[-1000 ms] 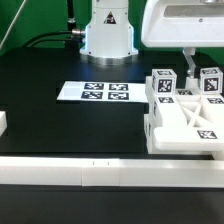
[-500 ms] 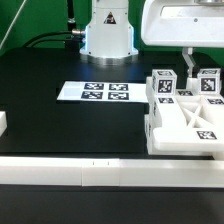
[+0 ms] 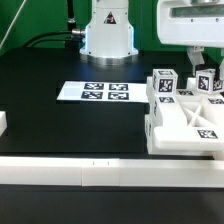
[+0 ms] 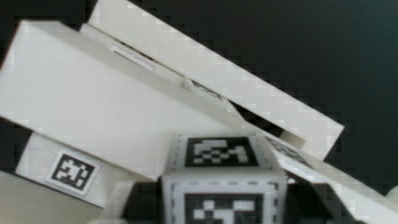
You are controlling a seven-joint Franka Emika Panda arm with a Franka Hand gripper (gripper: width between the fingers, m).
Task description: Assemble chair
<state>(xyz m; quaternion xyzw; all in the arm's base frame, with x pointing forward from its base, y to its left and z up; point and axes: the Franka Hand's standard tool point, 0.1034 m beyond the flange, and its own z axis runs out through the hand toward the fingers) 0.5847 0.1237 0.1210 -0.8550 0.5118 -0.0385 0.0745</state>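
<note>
Overhead, the gripper (image 3: pixel 199 62) hangs above the chair (image 3: pixel 187 112).

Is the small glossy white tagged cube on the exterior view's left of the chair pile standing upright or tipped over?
Upright. The small glossy white tagged cube stands squarely on the white X-braced chair frame, its tagged face level and vertical.

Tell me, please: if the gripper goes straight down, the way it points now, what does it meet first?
Probably the small tagged cube held between its fingers: the wrist view shows it directly ahead of the gripper. Just beyond it lies the chair frame, stacked with other pieces. The gap between cube and frame is unclear.
</note>
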